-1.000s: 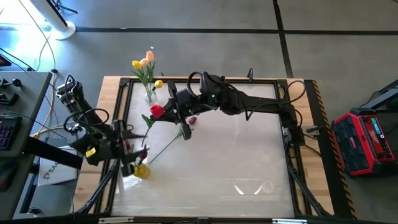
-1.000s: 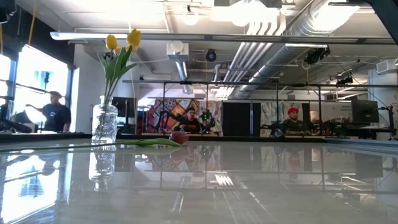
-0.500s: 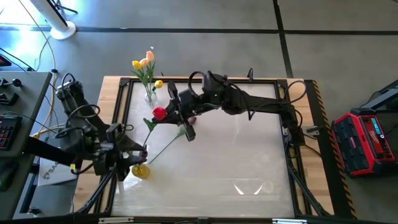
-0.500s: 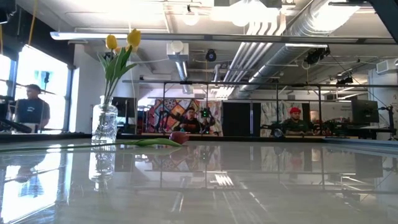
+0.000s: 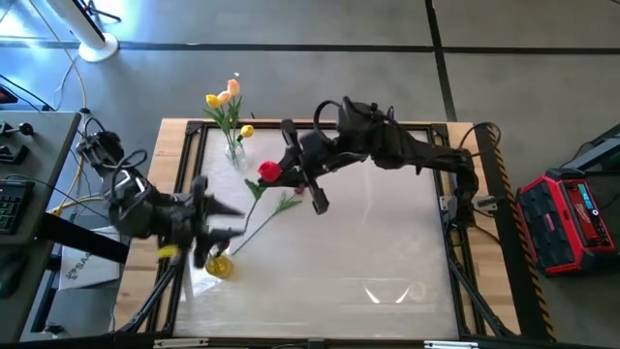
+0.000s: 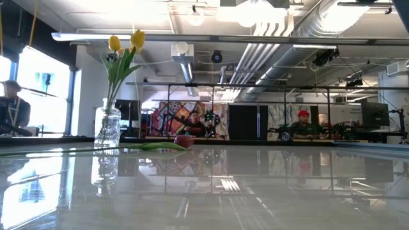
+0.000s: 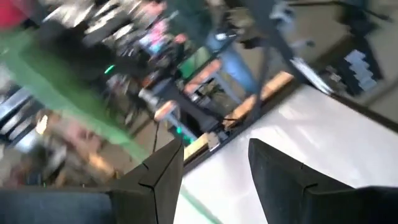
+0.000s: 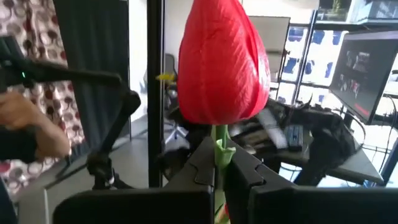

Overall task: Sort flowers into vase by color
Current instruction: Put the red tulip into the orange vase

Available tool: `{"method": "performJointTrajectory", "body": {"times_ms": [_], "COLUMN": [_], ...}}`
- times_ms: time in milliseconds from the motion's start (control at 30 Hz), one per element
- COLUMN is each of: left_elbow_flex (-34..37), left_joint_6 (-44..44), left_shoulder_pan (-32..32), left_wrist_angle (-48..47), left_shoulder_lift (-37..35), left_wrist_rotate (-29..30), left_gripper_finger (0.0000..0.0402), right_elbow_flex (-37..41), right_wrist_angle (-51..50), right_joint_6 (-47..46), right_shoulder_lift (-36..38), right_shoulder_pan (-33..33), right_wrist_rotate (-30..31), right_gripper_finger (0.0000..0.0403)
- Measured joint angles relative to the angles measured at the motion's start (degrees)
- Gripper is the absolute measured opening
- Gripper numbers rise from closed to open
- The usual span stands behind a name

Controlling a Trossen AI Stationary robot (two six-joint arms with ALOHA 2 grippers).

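Standing by the bench (image 5: pixel 387 262) right now, so biggest stuff first. It's a pale glossy top in a wooden frame, and both dark arms reach in over it.

The right arm stretches from the right edge toward the far-left part of the bench. Its right gripper (image 5: pixel 291 179) is pinched tight on the green stem just under a red tulip (image 5: pixel 268 172), so the red head sticks out past the fingertips, up off the surface. In the right wrist view that tulip fills the middle, with the stem clamped between the two dark fingers (image 8: pixel 202 168).

The left arm hangs over the left edge, about halfway along it. Its left gripper (image 5: pixel 221 219) has the fingers standing partly apart with nothing between them, as far as I can see. The left wrist view is smeared, but the two fingers (image 7: pixel 165 171) show a clear gap.

A clear glass vase (image 5: pixel 232 147) sits near the far-left corner with yellow and peach tulips (image 5: pixel 222 98) in it; from table height they stand tall above the glass.

Smaller bits: a small yellow glass jar stands by the left edge, just beside the left gripper. A long green stem (image 5: pixel 257 221) lies slanted on the bench between the two grippers. A dark maroon head (image 6: pixel 183 141) rests flat on the surface, right of the vase in the low view.
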State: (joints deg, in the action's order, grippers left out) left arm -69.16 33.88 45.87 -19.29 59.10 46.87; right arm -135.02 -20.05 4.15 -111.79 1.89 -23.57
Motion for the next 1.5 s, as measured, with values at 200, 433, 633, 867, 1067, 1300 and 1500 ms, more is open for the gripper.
{"method": "performJointTrajectory", "body": {"times_ms": [200,433,633,867,1067,1300,1500], "left_elbow_flex": [-2.44,-2.43,-2.43,-2.37,-2.37,-2.35,-2.35], "left_joint_6": [-13.32,-23.38,-27.98,-30.28,-29.6,-27.73,-27.64], "left_shoulder_pan": [-9.9,-16.63,-19.92,-22.77,-23.0,-22.56,-18.56], "left_wrist_angle": [1.07,-0.28,-1.07,-2.72,-4.48,-5.2,-5.32], "left_shoulder_lift": [0.2,0.17,0.17,0.17,0.17,-1.39,-5.59], "left_wrist_rotate": [-4.25,-18.9,-19.83,-25.5,-25.79,-25.24,-16.5], "left_gripper_finger": [0.017,0.017,0.0159,0.0088,0.0013,0.0002,0.0001], "right_elbow_flex": [0.48,0.57,0.57,0.57,0.57,0.57,0.55], "right_wrist_angle": [-1.74,-2.04,-2.61,-3.33,-3.51,-4.53,-9.76], "right_joint_6": [2.35,2.33,2.35,2.32,1.85,2.57,6.22], "right_shoulder_lift": [0.0,-0.04,-0.04,-0.04,-0.04,-0.04,0.72], "right_shoulder_pan": [0.13,0.13,0.13,0.15,0.13,0.93,3.87], "right_wrist_rotate": [0.0,-0.01,0.01,0.01,0.15,4.62,35.2], "right_gripper_finger": [0.0,0.0,0.0,0.0,0.0016,0.011,0.0165]}}
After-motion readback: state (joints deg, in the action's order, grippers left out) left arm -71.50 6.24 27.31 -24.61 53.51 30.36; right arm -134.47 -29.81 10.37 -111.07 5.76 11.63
